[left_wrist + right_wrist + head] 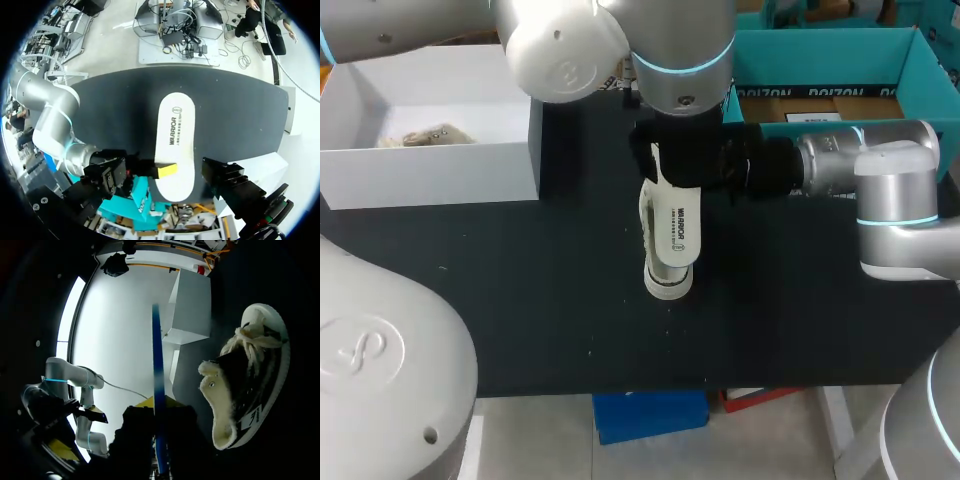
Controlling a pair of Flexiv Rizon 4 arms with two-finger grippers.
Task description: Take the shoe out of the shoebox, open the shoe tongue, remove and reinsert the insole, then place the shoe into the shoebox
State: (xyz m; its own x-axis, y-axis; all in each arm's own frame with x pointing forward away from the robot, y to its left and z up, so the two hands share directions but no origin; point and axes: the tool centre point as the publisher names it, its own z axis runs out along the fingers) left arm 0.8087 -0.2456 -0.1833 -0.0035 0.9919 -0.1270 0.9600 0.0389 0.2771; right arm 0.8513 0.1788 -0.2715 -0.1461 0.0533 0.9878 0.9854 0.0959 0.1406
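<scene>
The white shoebox [430, 170] stands open at the far left of the black table [570, 300], with crumpled paper [425, 135] lying inside it.

The left arm [680, 50] comes in from the far left. Its wrist hangs straight down over the middle of the table, directly above the toe end of the shoe. The left claw [670, 140] is a dark mass under that wrist. It is fully open and touches nothing.

The shoe [250, 380] sits at the middle of the table, sole down and toe pointing to the far edge. It is dark, with white laces, a white rubber rim and a pale fleecy lining at the open collar.

Just above it lies the insole [175, 135], out of the shoe and held level, lined up with the shoe's length. Its white printed face is turned up. From the right wrist it shows only as a thin blue edge, apart from the shoe's collar.

The right claw [167, 170] is pinched closed on the toe end of the insole. One yellow tip presses on the top face, and the other is hidden beneath.

The right arm [880, 170] enters from the right. Its forearm lies level and reaches leftward across the table to the shoe.

An open teal box [820, 50] stands at the far right, behind that arm.
</scene>
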